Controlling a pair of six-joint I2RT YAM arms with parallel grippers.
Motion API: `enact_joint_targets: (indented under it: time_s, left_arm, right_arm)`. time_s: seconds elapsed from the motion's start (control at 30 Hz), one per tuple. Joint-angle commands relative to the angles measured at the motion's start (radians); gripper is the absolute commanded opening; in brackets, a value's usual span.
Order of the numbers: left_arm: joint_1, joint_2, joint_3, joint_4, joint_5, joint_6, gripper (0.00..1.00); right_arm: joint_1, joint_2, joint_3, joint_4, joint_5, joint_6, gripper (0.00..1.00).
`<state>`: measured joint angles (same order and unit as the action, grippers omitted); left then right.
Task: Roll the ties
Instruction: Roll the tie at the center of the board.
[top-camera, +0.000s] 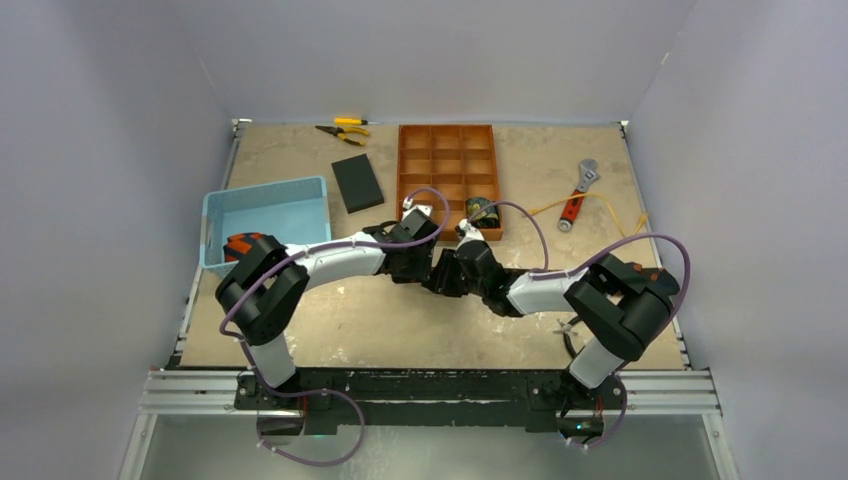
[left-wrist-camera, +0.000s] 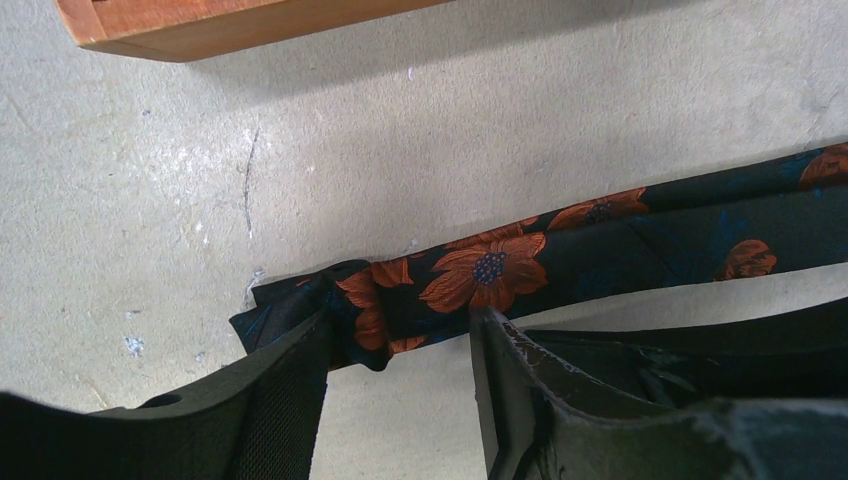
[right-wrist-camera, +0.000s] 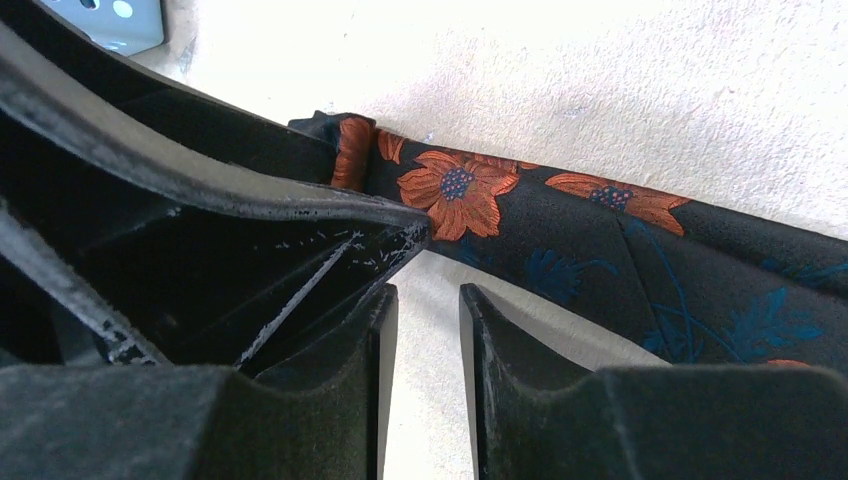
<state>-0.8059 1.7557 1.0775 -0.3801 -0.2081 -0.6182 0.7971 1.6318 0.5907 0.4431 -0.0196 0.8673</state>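
At the left edge of the table (top-camera: 340, 325) stands a blue basket (top-camera: 275, 215), with a flat black pad (top-camera: 357, 183) just to its right. At table centre, both arms meet in front of the orange compartment tray (top-camera: 403, 165).

The left end effector (left-wrist-camera: 402, 322) is released. Its jaws stand wide apart at the folded end of the floral tie (left-wrist-camera: 560, 255). One finger (left-wrist-camera: 290, 385) overlaps that end, but contact cannot be confirmed. The floral tie, black with orange flowers, lies flat on the table.

The right end effector (right-wrist-camera: 427, 296) sits just beside the same tie end. Its jaws are a narrow gap apart, bare table shows between them, and it grips nothing.

A rolled tie (top-camera: 481, 211) sits in the tray's near right compartment. A red-handled wrench (top-camera: 578, 193) lies further right, well apart.
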Motion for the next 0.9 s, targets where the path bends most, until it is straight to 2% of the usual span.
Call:
enact_joint_targets:
  time_s: [0.0,0.73,0.87]
  left_arm:
    - [-0.003,-0.047,-0.002,0.039,0.018,-0.023,0.53]
    - [-0.002,-0.161,-0.014,0.032,0.002,-0.038,0.55]
    - [0.0,-0.22,-0.035,0.029,-0.028,-0.042,0.56]
  right_arm:
    - [-0.006,-0.047,-0.006,0.061,-0.01,-0.021,0.34]
    - [-0.006,-0.063,0.015,0.045,-0.02,-0.039,0.35]
    - [-0.005,-0.059,0.031,0.043,-0.024,-0.055,0.39]
